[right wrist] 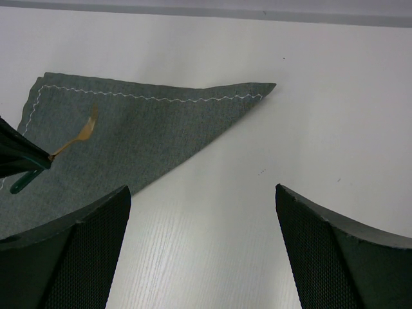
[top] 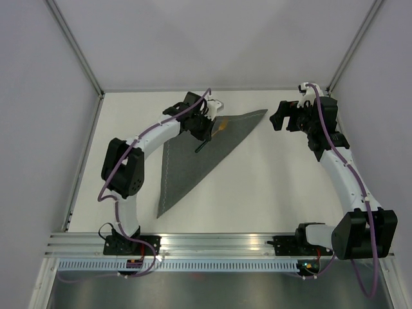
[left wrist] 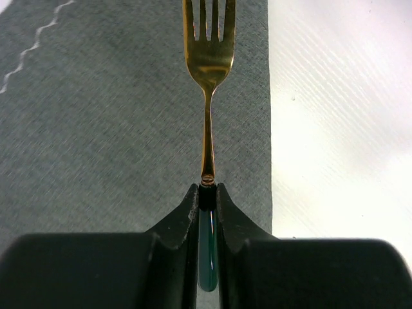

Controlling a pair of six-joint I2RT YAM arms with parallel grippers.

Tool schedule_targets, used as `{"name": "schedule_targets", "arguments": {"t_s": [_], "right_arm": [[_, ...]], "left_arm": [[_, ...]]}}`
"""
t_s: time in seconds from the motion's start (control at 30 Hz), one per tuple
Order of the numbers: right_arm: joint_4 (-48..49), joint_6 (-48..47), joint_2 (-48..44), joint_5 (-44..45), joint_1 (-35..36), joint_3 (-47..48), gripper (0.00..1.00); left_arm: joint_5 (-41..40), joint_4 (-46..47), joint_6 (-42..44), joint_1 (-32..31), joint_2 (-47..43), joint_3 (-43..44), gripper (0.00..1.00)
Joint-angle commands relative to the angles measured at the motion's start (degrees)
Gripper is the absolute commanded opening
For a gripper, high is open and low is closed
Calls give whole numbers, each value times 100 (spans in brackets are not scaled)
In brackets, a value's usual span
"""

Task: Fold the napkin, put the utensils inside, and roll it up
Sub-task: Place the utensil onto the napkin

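Napkin (top: 193,161) position? (RK)
Folded to a triangle, toward the far left corner of the table (top: 277,187). (TM)
Left gripper (left wrist: 207,193)? (RK)
Clamped on the fork (left wrist: 208,64) handle, arm reached over the cloth, probably to lay it inside; tine contact unclear. Right gripper (right wrist: 201,190) gaped empty near the far right corner. (TM)

You can pass freely over the surface (top: 270,187) right of the folded napkin (top: 193,164), up to the right arm (top: 341,167). The left gripper (left wrist: 207,193), clamping a gold fork (left wrist: 208,58), is above the napkin, near its far edge.
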Motion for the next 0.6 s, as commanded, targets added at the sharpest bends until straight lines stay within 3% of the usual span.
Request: {"name": "schedule_targets", "arguments": {"t_s": [0.0, 0.57], "right_arm": [[41, 50, 24, -45, 17, 3, 98], [41, 32, 68, -54, 17, 12, 98]], "left_arm": [[49, -233, 495, -141, 391, 392, 2], [129, -13, 144, -590, 1077, 260, 2]]}}
